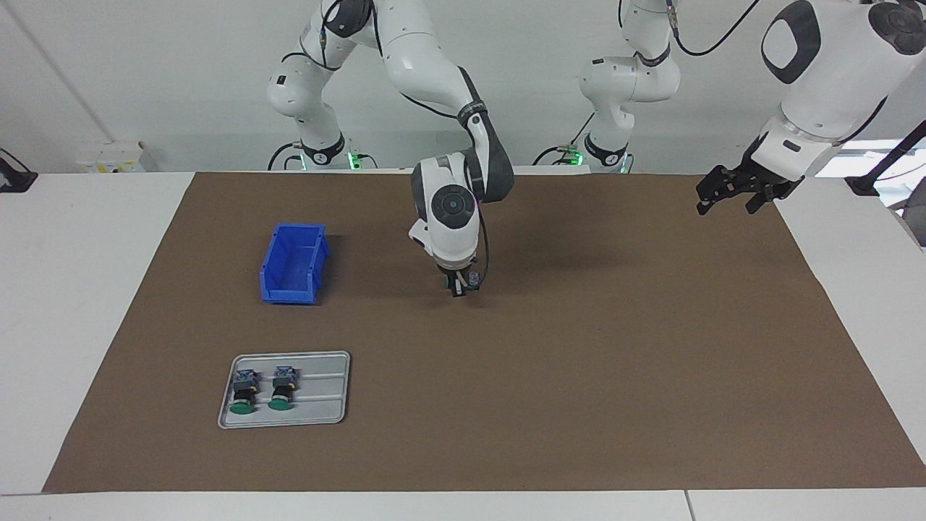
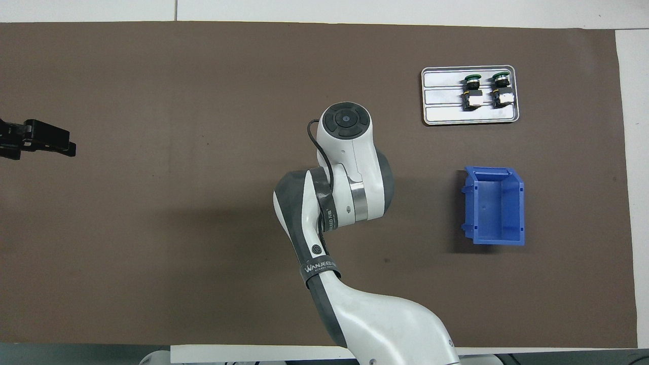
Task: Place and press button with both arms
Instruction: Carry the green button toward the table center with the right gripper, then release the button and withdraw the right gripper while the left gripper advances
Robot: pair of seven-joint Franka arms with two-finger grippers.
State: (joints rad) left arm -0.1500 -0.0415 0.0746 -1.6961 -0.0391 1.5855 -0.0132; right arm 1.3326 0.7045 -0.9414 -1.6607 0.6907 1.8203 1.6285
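Note:
My right gripper points straight down at the middle of the brown mat. A button shows at its tips, its blue-grey block visible, right at the mat's surface. I cannot tell whether the gripper still holds it. In the overhead view the right wrist hides both the gripper and that button. My left gripper hangs open and empty above the mat's edge at the left arm's end, where that arm waits.
A silver tray toward the right arm's end holds two green-capped buttons lying side by side. A blue bin stands nearer to the robots than the tray.

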